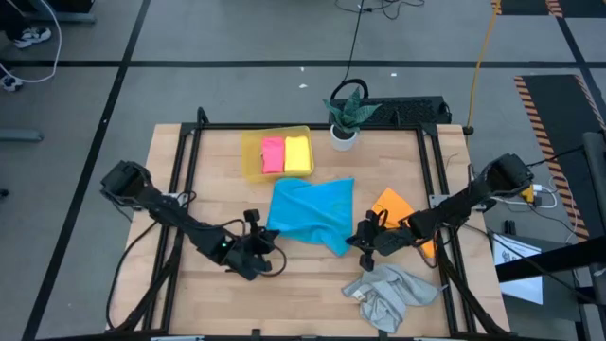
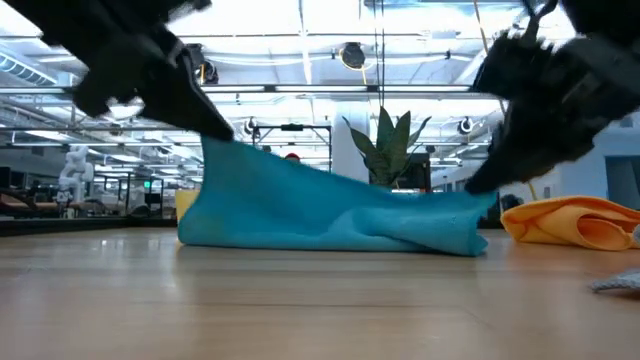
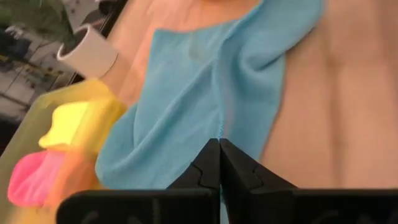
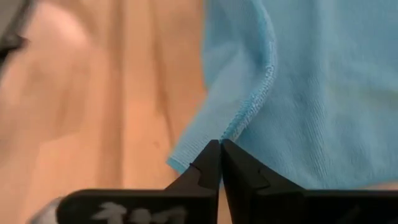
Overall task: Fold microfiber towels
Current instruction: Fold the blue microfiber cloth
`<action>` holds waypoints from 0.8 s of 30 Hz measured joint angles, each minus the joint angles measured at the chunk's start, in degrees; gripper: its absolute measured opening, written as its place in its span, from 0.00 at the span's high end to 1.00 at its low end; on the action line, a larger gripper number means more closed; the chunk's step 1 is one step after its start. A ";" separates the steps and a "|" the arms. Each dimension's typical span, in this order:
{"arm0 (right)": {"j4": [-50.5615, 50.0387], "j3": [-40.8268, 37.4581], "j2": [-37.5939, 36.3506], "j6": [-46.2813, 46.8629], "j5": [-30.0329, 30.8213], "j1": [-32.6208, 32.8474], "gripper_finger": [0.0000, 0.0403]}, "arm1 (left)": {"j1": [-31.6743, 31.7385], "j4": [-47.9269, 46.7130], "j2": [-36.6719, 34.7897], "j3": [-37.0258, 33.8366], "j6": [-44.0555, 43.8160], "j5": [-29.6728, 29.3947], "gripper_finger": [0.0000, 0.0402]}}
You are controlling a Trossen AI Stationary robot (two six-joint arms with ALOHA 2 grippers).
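Observation:
The bright blue towel point(image 1: 311, 212) lies spread in the middle of the table. My left gripper point(image 1: 269, 235) is shut on its near left corner and my right gripper point(image 1: 356, 241) is shut on its near right corner. In the low view the left corner point(image 2: 216, 146) is raised and the towel slopes down to the right corner point(image 2: 478, 200), its lower edge resting on the table. An orange towel point(image 1: 394, 205) lies crumpled at the right. A light grey towel point(image 1: 388, 294) lies bunched near the front edge. Folded pink point(image 1: 273, 154) and yellow point(image 1: 297, 153) towels sit in a tray. My left gripper pinches the blue towel's near left corner at its edge point(image 3: 219, 132) between its two fingers, coming slanting down from the table's left. That corner is lifted clear of the table and the cloth hangs below it. My right gripper pinches the blue towel's hemmed edge point(image 4: 231, 130) at the near right corner between its two fingers, slanting down from the table's right. That corner sits low, just above the table.
A translucent yellow tray point(image 1: 249, 156) stands at the far left of the table. A potted plant in a white pot point(image 1: 345, 121) stands at the far edge. Bare wood shows along the near left part of the table point(image 1: 284, 303).

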 joint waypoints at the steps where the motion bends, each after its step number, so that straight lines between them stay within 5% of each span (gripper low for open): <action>1: 0.10 0.00 -1.19 -1.27 0.01 0.31 0.99 | -0.76 -0.16 -0.86 0.00 0.00 0.02 0.99; 6: 0.69 0.09 -7.61 -6.92 0.29 2.40 1.00 | -4.38 -0.07 -5.34 0.00 1.14 1.51 0.97; 11: 0.96 0.09 -9.09 -16.12 -13.37 5.00 1.00 | -7.34 0.52 -6.79 0.00 1.46 10.21 0.99; 19: 4.99 0.09 -1.71 -15.49 -14.45 6.09 0.96 | -9.09 0.81 -4.45 -0.02 0.29 14.25 0.96; 24: 9.87 0.09 3.26 -8.76 -20.78 6.02 0.86 | -9.14 0.77 -2.93 -0.02 -0.27 17.61 0.99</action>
